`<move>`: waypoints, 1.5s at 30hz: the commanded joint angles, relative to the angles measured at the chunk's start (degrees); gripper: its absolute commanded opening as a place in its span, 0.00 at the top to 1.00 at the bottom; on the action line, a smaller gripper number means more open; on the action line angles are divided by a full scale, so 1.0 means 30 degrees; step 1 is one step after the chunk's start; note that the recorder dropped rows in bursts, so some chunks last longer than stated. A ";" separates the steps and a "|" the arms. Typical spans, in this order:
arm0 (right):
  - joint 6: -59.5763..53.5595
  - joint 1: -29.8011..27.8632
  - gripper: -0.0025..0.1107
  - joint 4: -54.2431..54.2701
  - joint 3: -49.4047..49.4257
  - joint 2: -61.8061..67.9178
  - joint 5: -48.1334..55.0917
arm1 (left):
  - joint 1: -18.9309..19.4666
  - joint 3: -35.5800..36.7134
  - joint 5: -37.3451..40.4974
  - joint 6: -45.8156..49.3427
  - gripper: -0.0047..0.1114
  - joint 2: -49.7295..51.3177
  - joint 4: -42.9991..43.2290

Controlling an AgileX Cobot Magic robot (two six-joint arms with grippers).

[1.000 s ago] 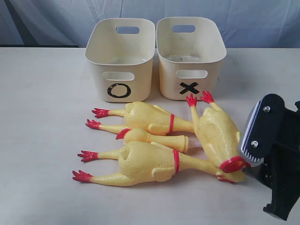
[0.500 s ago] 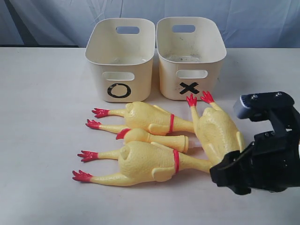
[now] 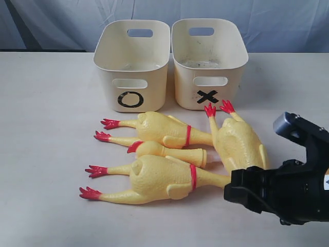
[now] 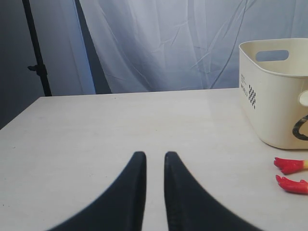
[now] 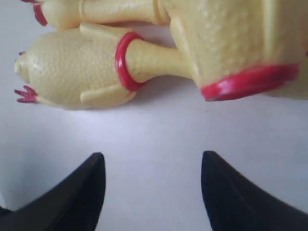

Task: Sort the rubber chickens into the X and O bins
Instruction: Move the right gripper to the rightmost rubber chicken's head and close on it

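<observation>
Four yellow rubber chickens lie on the table in front of the bins. One large chicken (image 3: 159, 128) is at the back, a slimmer one (image 3: 172, 153) lies in the middle, and another large one (image 3: 159, 177) is nearest the front. The last large chicken (image 3: 239, 146) lies on the right, feet toward the X bin (image 3: 208, 62). The O bin (image 3: 131, 64) stands left of it. My right gripper (image 3: 234, 194) sits low at the head end of the right-hand chicken and hides its head. It is open and empty (image 5: 153, 156), a short way from that chicken's red ring (image 5: 250, 82). My left gripper (image 4: 151, 156) holds nothing, its jaws a narrow gap apart.
In the left wrist view the O bin (image 4: 276, 91) stands off to one side, with two red chicken feet (image 4: 288, 165) beside it. A pale curtain (image 3: 67, 20) hangs behind the table. Both bins show bare floors.
The right arm has swung down from an upright pose at the right edge. It now lies low and points left, covering the right-hand chicken's head. The chickens have not moved.
</observation>
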 commanded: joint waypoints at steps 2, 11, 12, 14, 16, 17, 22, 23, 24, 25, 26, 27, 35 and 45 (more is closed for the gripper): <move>0.0793 0.0068 0.48 0.0861 0.1079 -0.0126 -0.2595 | 0.0020 0.0040 -0.0142 -0.0148 0.84 -0.0094 0.0000; 0.1138 0.0068 0.48 0.2842 0.2390 -0.0126 -0.5744 | 0.0020 0.0040 -0.0142 -0.0148 0.84 -0.0094 0.0000; 0.1317 0.0068 0.48 0.2879 0.2491 -0.0126 -0.6040 | 0.0020 0.0040 -0.0142 -0.0148 0.84 -0.0094 0.0000; 0.1317 0.0068 0.48 0.3327 0.2772 -0.0126 -0.6690 | 0.0020 0.0040 -0.0142 -0.0148 0.84 -0.0094 0.0000; 0.1317 0.0068 0.48 0.3666 0.2934 -0.0126 -0.7203 | 0.0020 0.0040 -0.0142 -0.0148 0.84 -0.0094 0.0000; 0.1317 0.0068 0.48 0.3666 0.2974 -0.0126 -0.7412 | 0.0020 0.0040 -0.0142 -0.0148 0.84 -0.0094 0.0000; 0.1397 0.0068 0.48 0.4591 0.2974 -0.0126 -0.8717 | 0.0020 0.0040 -0.0142 -0.0148 0.84 -0.0094 0.0000; 0.1397 0.0068 0.48 0.4855 0.2974 -0.0126 -0.8945 | 0.0020 0.0040 -0.0142 -0.0148 0.84 -0.0094 0.0000; 0.1397 0.0068 0.48 0.4855 0.2974 -0.0126 -0.8945 | 0.0020 0.0040 -0.0142 -0.0148 0.84 -0.0094 0.0000; 0.1397 0.0068 0.49 0.4855 0.2974 -0.0126 -0.8945 | 0.0020 0.0040 -0.0142 -0.0148 0.84 -0.0094 0.0000; 0.1397 0.0068 0.49 0.4855 0.2974 -0.0126 -0.8986 | 0.0020 0.0040 -0.0142 -0.0148 0.84 -0.0094 0.0000; 0.1397 0.0068 0.50 0.4855 0.2974 -0.0126 -0.9034 | 0.0020 0.0040 -0.0142 -0.0148 0.84 -0.0094 0.0000; 0.1397 0.0068 0.60 0.5633 0.2974 -0.0126 -0.9736 | 0.0020 0.0040 -0.0142 -0.0148 0.84 -0.0094 0.0000; 0.1397 0.0068 0.50 0.6152 0.2974 0.0726 -0.9382 | 0.0020 0.0040 -0.0142 -0.0148 0.84 -0.0094 0.0000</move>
